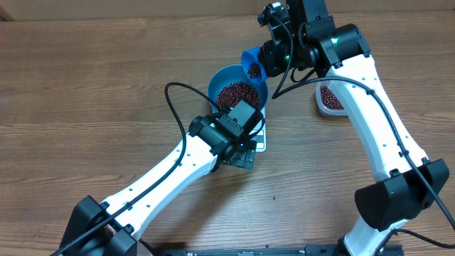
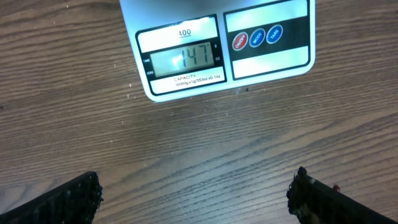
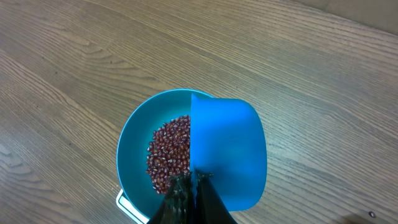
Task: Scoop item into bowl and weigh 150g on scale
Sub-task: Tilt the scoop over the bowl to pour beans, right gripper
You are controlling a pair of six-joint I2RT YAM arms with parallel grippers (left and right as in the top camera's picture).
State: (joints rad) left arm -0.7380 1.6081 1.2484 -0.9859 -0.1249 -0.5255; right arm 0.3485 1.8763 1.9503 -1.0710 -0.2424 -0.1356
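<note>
Clamping tight on the scoop handle, R gripper hangs it over bowl rim, above beans; L gripper gapes wide, holding nothing, over table near scale edge.

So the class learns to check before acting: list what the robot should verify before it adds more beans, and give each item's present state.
1. The blue bowl sits on the white scale: ok.
2. The display is readable: ok, it shows 147, just under target.
3. The right gripper is shut on the blue scoop: ok.
4. The scoop is over the bowl holding the beans: ok.
5. Enough beans in the scoop to top up: cannot tell.
6. The left gripper is open and clear of the scale: ok.
</note>
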